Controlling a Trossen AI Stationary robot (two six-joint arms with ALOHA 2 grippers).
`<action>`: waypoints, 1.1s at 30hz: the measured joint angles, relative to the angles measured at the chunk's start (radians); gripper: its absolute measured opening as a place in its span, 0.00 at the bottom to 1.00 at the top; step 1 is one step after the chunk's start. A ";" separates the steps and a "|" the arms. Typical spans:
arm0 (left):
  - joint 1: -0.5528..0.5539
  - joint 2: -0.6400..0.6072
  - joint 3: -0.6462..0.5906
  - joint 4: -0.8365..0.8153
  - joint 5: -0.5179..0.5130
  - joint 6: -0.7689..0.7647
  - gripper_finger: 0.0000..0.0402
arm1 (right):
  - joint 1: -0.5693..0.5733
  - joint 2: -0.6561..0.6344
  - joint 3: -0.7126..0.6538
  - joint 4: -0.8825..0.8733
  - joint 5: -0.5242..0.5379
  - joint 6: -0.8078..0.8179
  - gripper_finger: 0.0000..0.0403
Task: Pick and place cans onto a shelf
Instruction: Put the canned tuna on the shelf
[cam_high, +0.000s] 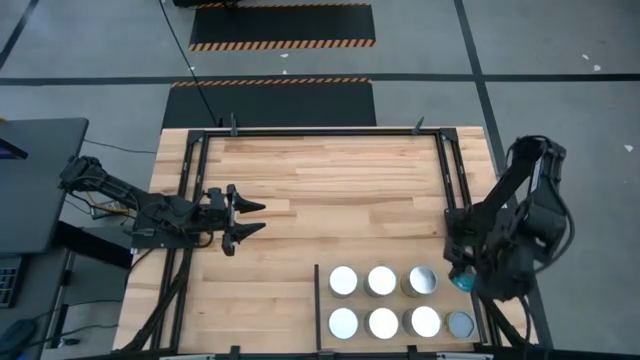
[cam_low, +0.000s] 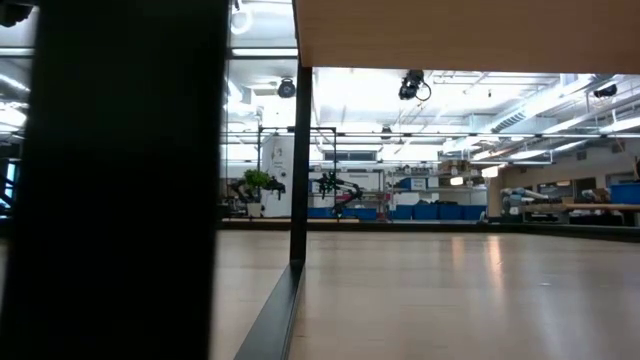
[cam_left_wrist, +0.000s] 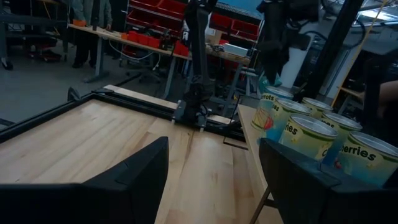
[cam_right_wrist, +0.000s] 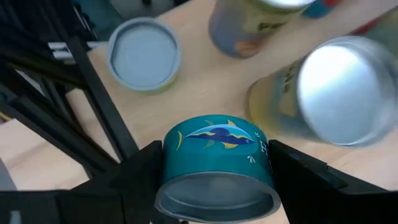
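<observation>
Several cans (cam_high: 384, 322) stand upright in two rows on the shelf (cam_high: 363, 302) at the table's near right; most have silver tops and one is dull grey (cam_high: 460, 324). The left wrist view shows their yellow-green labelled sides (cam_left_wrist: 311, 134). My right gripper (cam_high: 462, 278) hangs above the shelf's right end, pointing steeply down, shut on a short teal can with a fish picture (cam_right_wrist: 214, 162). The grey-topped can (cam_right_wrist: 144, 53) and a silver-topped one (cam_right_wrist: 342, 87) stand below it. My left gripper (cam_high: 245, 218) waits open and level over the table's left part, with nothing between its fingers (cam_left_wrist: 137, 180). My right gripper pinches the teal can by its round side wall (cam_right_wrist: 174, 155) between its two fingers, one on each opposite side. The fingers slant down from above. The can is lifted clear of the shelf, one flat end (cam_right_wrist: 217, 199) turned toward the wrist.
Black metal bars (cam_high: 455, 170) frame the wooden top, and a short divider bar (cam_high: 318, 290) bounds the shelf's left end. Bare wood (cam_high: 330, 190) lies across the middle and far part. Striped mats (cam_high: 270, 100) lie beyond the far edge. A dark desk (cam_high: 35, 180) stands at the left.
</observation>
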 joint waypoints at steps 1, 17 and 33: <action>0.000 0.000 0.000 0.000 0.000 0.000 0.64 | 0.011 0.011 0.000 -0.005 0.008 0.008 0.68; 0.000 0.000 0.000 0.000 0.000 0.000 0.64 | 0.141 0.188 0.000 -0.013 0.031 -0.233 0.68; 0.000 0.000 0.000 0.000 0.000 0.000 0.64 | 0.147 0.335 0.002 -0.105 0.084 -0.549 0.68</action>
